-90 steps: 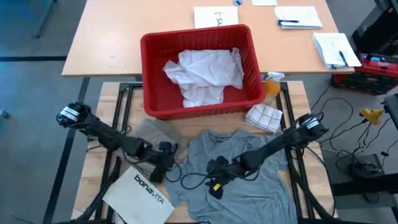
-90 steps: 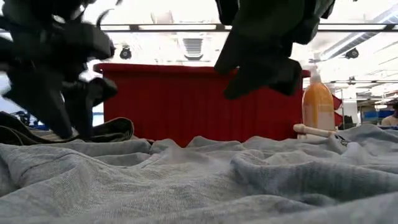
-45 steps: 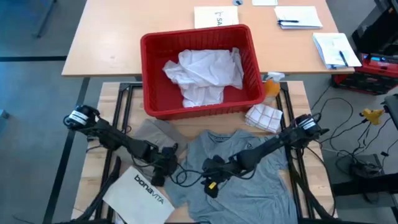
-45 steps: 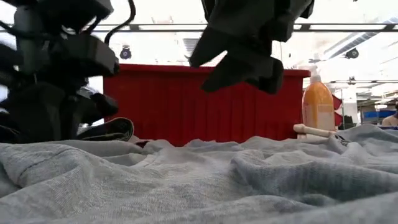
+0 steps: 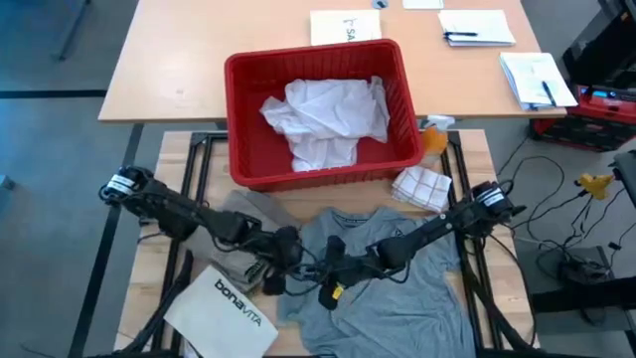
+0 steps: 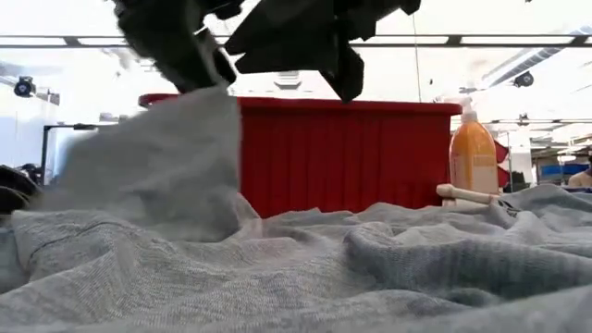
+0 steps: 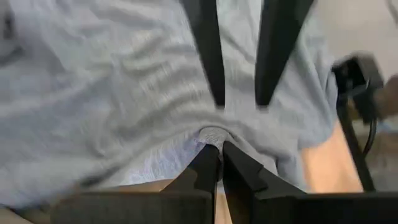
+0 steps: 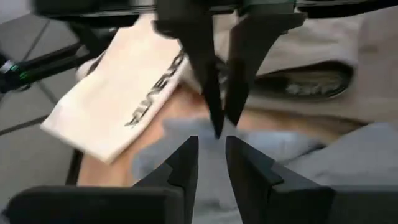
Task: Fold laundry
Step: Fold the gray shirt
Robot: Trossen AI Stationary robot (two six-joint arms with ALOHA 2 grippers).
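Left tool (image 5: 281,261) pinched tight on grey T-shirt (image 5: 397,288) sleeve edge, lifted; right tool (image 5: 328,273) just beside, slightly parted, empty; shirt body stretching away rightward.

Red basket (image 5: 243,149) at table's far centre. Orange spray bottle (image 5: 433,136) just right of it; folded checked cloth (image 5: 421,186), possibly a towel, nearer. White "bonavita" bag (image 5: 221,316) near left. Papers (image 5: 475,27) on far desk.

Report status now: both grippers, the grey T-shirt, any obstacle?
Left gripper shut on grey T-shirt, edge lifted. Right gripper open, beside it over the shirt. Bonavita bag lies close by.
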